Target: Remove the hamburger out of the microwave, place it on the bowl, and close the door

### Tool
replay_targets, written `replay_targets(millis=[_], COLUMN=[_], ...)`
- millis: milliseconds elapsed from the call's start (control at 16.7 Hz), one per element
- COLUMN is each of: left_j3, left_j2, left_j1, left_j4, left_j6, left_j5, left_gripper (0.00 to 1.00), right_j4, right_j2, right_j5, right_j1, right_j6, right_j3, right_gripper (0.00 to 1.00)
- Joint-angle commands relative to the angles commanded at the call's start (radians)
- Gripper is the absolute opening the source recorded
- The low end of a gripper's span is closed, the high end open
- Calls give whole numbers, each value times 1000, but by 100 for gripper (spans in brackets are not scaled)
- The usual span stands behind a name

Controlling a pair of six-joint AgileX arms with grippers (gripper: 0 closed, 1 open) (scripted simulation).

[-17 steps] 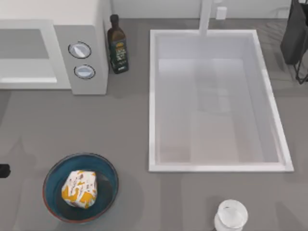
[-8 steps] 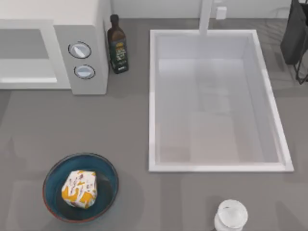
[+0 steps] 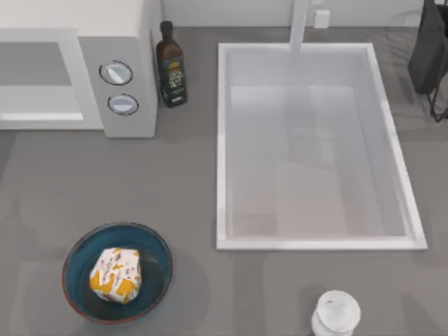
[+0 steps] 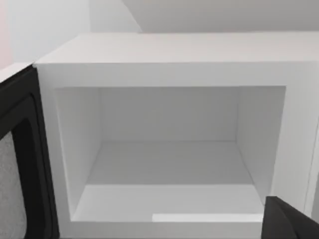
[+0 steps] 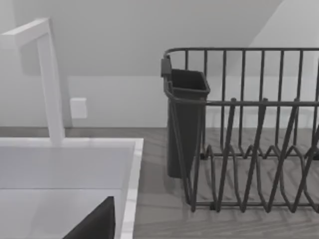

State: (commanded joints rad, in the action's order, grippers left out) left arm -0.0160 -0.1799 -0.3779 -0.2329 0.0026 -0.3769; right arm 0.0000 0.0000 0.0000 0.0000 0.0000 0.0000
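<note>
White paper with orange patches marks the hamburger (image 3: pixel 115 274), which already sits inside the blue bowl (image 3: pixel 159 253) near the table's front left, so what remains, by my reading, is shutting the door (image 4: pixel 17 164). The microwave (image 3: pixel 129 42) stands at the back left with its cavity (image 4: pixel 167 159) empty, and the door hangs open at the cavity's side, its dark inner frame and greyish window seen in the left wrist view. A dark corner of the left gripper (image 4: pixel 289 221) shows near the cavity's lower edge; whether its fingers are apart or together I cannot tell. To do this well, the left arm should get behind the door's free edge and sweep it along the hinge's arc, pressing flat against the panel. The right arm is parked by the dish rack (image 5: pixel 249 129) beyond the sink (image 3: pixel 221 140).
</note>
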Motion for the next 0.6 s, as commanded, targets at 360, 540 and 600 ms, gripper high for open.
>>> replay_targets(millis=[360,540,600], left_j3=[70,77,75], left_j2=[129,137,133], left_j1=[-30,-32,-28], left_j4=[226,234,232], left_j6=[-3,-3,-3], left_j5=[-30,-32,-31], left_gripper=[0,0,0], right_j4=[0,0,0], right_j2=[0,0,0], right_j5=[0,0,0], right_j1=[0,0,0], right_j6=[0,0,0], right_j3=[0,0,0], right_gripper=[100,100,100])
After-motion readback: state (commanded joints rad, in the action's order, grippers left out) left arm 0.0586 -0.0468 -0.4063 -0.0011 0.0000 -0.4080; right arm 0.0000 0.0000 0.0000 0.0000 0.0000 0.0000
